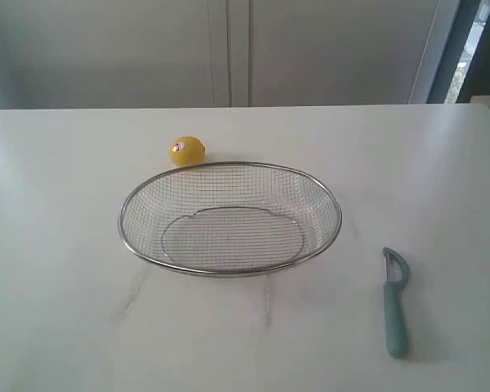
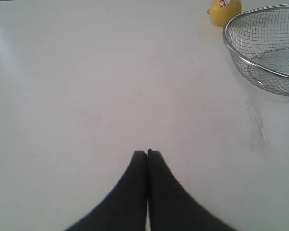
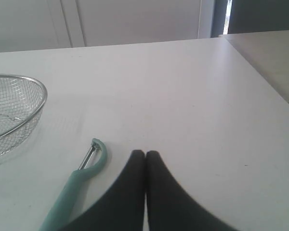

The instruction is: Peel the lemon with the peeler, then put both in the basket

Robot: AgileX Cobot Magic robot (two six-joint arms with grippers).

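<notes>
left tool [image 2: 147,153]: jaws pressed together, nothing between them, poised over bare white surface [image 2: 86,96]. empty and not yet committed to anything.

right tool [image 3: 145,153]: jaws likewise closed on nothing, well above the same surface.

nearest the right tool: slim peeler with a teal-blue handle and small curved metal blade head [image 3: 82,178], flat on the surface just beside the fingers, on the side toward the basket. handle end is closest to the tool, blade head points away. judged handy: the handle is the part offered first, so this arm looks like the one for the peeler.

further out, between the two tools: large shallow oval basket of silver wire mesh with a thick rim [image 1: 229,269], upright, nothing in it. it sits centrally, probably so either arm can reach it for the drop-off.

well ahead of the left tool, past the near end of the basket: small round yellow lemon with a red-and-white oval sticker [image 2: 225,9], on the surface just beside the basket's far rim; touching or not, cannot tell. peel looks whole.

judgement: task at its start; both tools must open before either grasp.
</notes>
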